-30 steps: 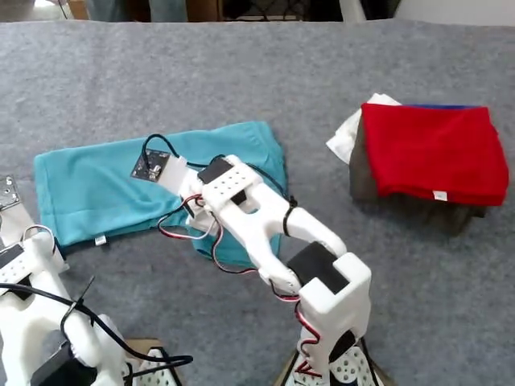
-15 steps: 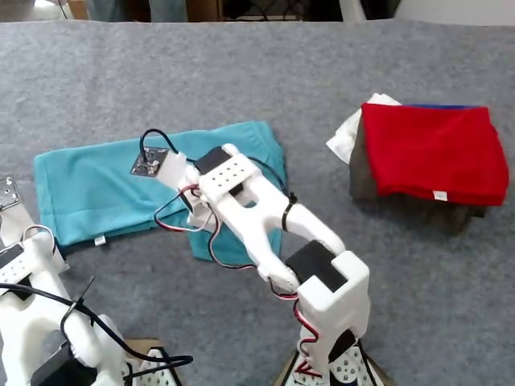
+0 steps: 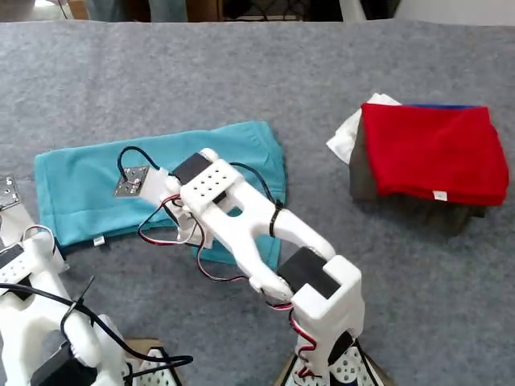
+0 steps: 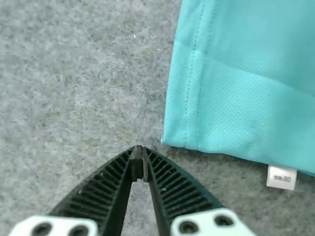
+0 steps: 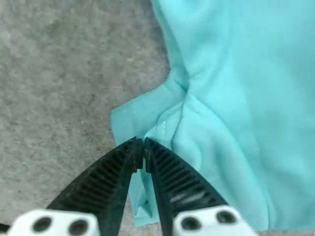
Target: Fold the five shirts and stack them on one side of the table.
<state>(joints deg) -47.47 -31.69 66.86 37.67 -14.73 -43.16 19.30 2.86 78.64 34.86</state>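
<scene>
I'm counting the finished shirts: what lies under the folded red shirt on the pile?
Under the folded red shirt show a dark grey garment, a white corner and a blue edge; their folds are covered.

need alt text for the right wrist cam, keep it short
The right gripper, its black jaws shut, hangs with its tips at a bunched, folded-over corner of the teal shirt, which lies on the grey table cover. Whether the tips actually pinch the fabric cannot be told.
</scene>
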